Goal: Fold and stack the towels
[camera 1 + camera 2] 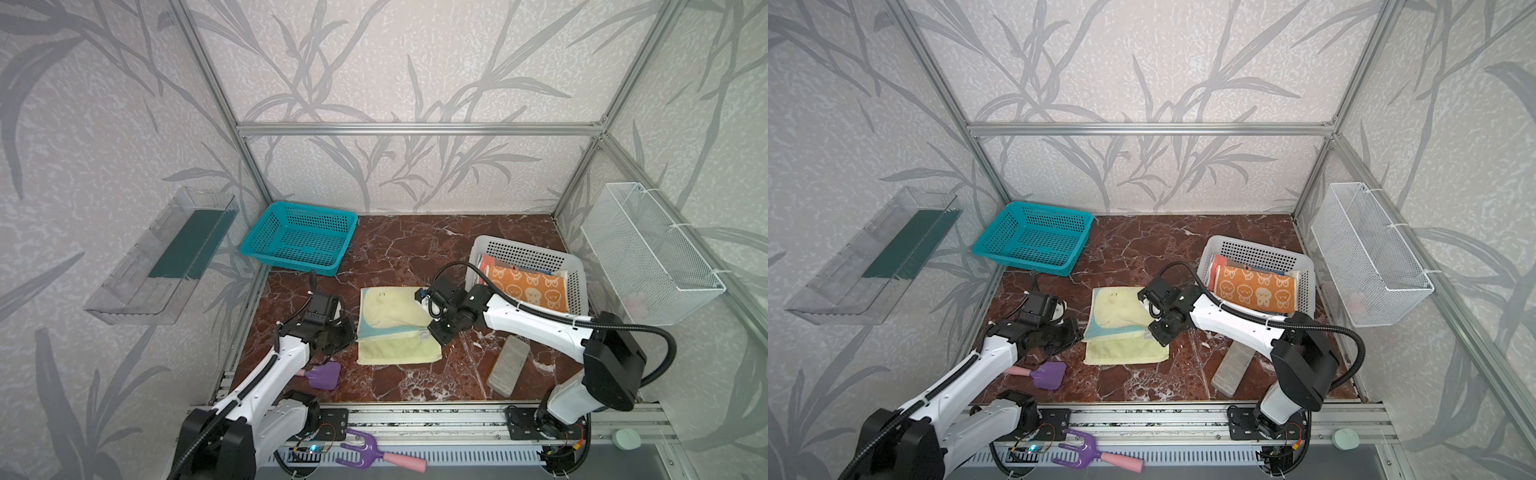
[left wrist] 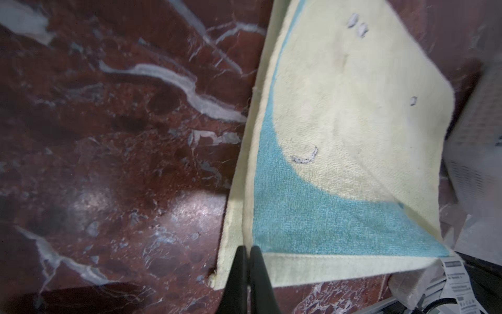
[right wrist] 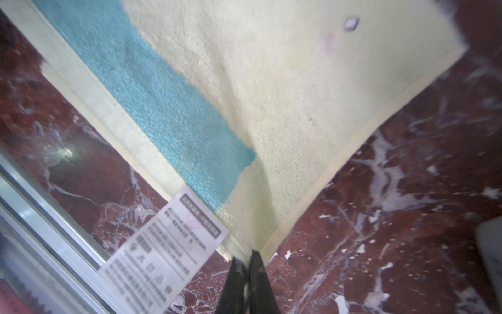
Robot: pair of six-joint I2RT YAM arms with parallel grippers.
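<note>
Item: pale yellow-teal towel point(image 1: 395, 316), mid-fold; left gripper point(image 2: 247, 248), right gripper point(image 3: 248, 254) clenched on corners. Risk: skewed fold from uneven carry.

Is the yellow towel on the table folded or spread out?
Folded, partly: the yellow towel has a teal-banded layer lying over a plain yellow one.

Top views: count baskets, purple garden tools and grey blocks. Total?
Baskets: 3 (teal basket, white plastic basket, white wire basket)
Purple garden tools: 2 (shovel, fork)
Grey block: 1
Total: 6
</note>
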